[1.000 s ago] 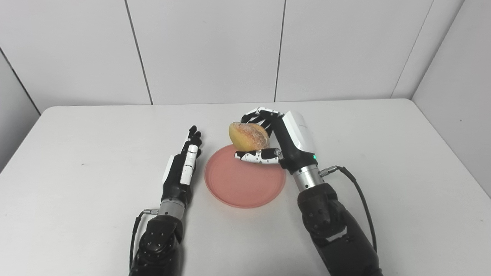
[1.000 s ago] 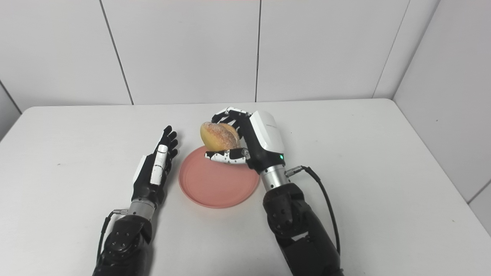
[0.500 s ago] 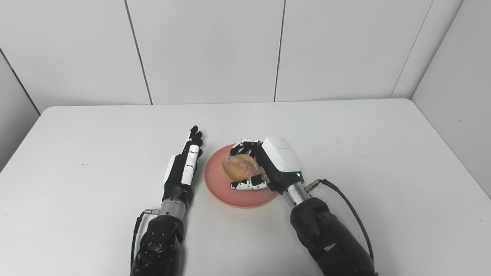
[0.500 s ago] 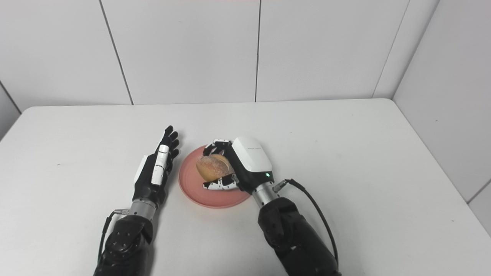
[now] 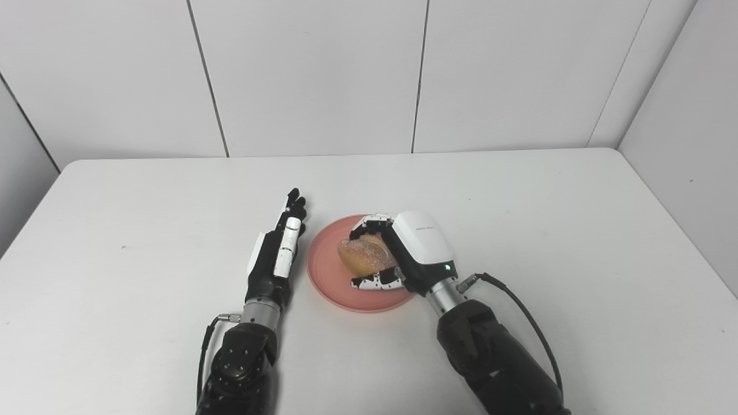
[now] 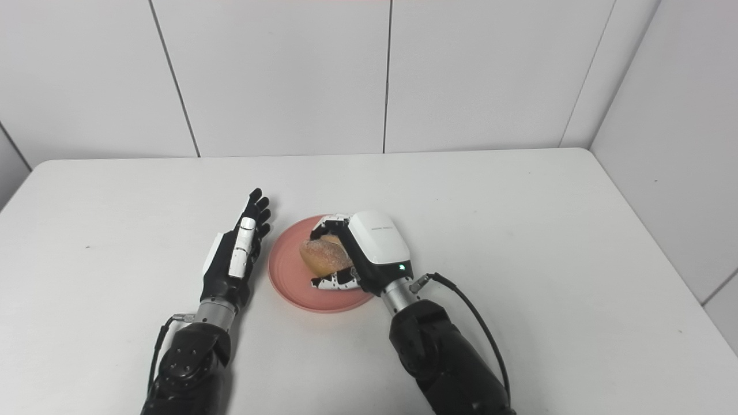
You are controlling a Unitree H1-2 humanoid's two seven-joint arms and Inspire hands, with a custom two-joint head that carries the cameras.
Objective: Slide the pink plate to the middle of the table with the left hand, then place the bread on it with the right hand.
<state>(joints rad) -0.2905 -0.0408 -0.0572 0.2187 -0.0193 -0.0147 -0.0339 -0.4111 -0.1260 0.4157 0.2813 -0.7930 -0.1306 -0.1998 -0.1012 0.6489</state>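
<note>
Clasping the bread [image 5: 365,256], the right hand [image 5: 403,253] hides the pink plate's [image 5: 323,271] centre; left hand [image 5: 277,253] spread.

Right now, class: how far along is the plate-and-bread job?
Done: the round pink plate lies mid-table beside the open left hand. In hand: the right hand holds the crusty golden bread roll low over the plate. Left: let go and withdraw.

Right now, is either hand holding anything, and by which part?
The right hand grips the bread roll around its right side, over the pink plate. The left hand holds nothing.
</note>
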